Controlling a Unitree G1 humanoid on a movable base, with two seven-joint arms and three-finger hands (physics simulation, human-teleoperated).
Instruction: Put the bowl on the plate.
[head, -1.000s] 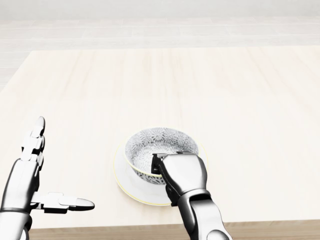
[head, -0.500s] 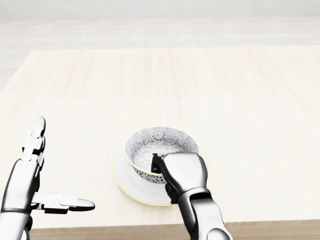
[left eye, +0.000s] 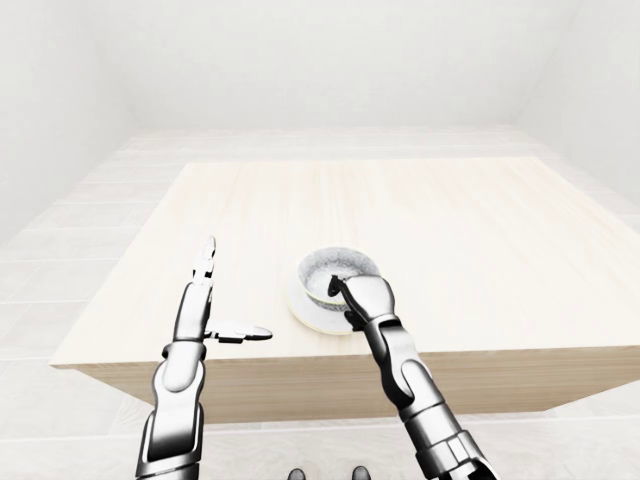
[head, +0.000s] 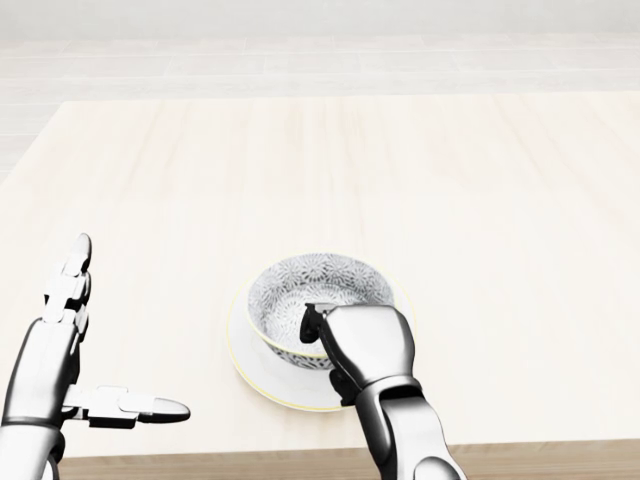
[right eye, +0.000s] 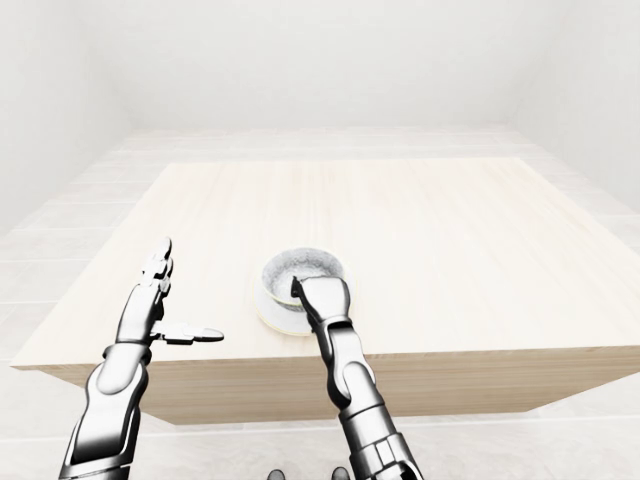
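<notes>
Right robot hand (head: 366, 345) grips the bowl (head: 312, 284) on the plate (head: 250, 370).

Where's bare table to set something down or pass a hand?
Head view: the table is bare above the bowl and right of the right hand. A narrower strip lies between left hand and plate. Crowded bottom centre: bowl on plate, right hand pinching its rim.
</notes>
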